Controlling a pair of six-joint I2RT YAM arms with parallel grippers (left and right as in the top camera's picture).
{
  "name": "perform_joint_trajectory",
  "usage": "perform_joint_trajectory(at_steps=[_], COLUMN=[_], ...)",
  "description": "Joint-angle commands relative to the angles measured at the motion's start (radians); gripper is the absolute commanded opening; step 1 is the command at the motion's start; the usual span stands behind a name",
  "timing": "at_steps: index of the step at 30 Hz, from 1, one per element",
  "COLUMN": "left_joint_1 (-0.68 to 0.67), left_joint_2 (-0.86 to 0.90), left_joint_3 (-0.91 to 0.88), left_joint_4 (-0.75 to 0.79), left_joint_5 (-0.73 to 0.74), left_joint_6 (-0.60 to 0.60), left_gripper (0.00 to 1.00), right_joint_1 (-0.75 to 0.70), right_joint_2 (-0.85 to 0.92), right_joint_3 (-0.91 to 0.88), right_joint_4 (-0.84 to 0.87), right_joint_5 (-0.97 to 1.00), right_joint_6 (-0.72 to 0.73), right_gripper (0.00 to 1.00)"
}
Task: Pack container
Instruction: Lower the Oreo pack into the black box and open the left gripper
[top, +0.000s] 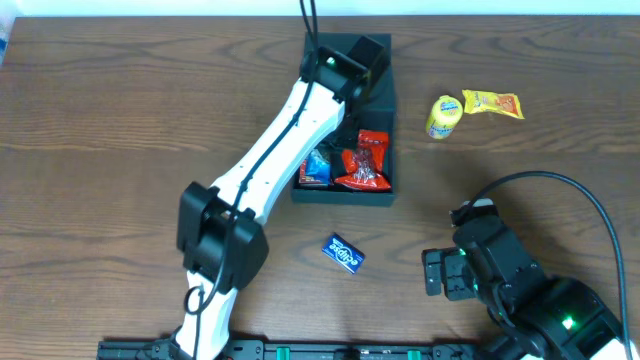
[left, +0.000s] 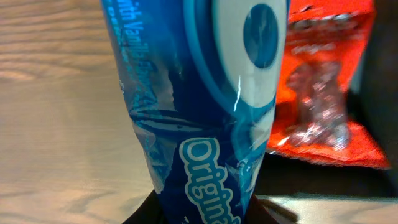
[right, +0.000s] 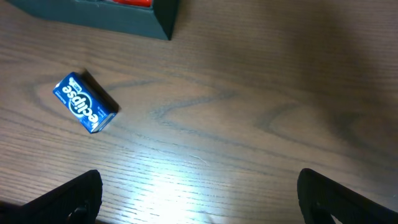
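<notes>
Your left hand (left: 199, 218) is clamping a glossy blue crinkled snack packet (left: 205, 124) at the dark teal square container (top: 345, 198). The container is sitting midway along the bench's far edge, and a red foil packet (top: 364, 165) is lying inside it. Your right hand (right: 199, 199) is hovering with jaws wide near the bench's near right corner. A small blue cardboard gum box (right: 85, 101) is lying near the container.

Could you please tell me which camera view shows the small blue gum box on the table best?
The right wrist view: the gum box lies close, its label readable. In the overhead view the box is only a small blue shape near the container. The left wrist view does not show it.
</notes>
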Motion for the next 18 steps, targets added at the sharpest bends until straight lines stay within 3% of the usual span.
perform_joint_trajectory(at_steps=[1, 18], left_joint_1=[0.001, 0.010], left_joint_2=[0.042, 0.156], left_joint_3=[0.051, 0.051], left_joint_4=[0.010, 0.053], left_joint_5=[0.073, 0.132], left_joint_6=[0.021, -0.093], left_gripper=[0.21, 0.20], right_joint_1=[0.006, 0.006], right_joint_2=[-0.002, -0.002], right_joint_3=[0.000, 0.000], right_joint_4=[-0.001, -0.001], right_joint_5=[0.004, 0.004], right_joint_6=[0.018, 0.018], right_gripper=[0.99, 0.99])
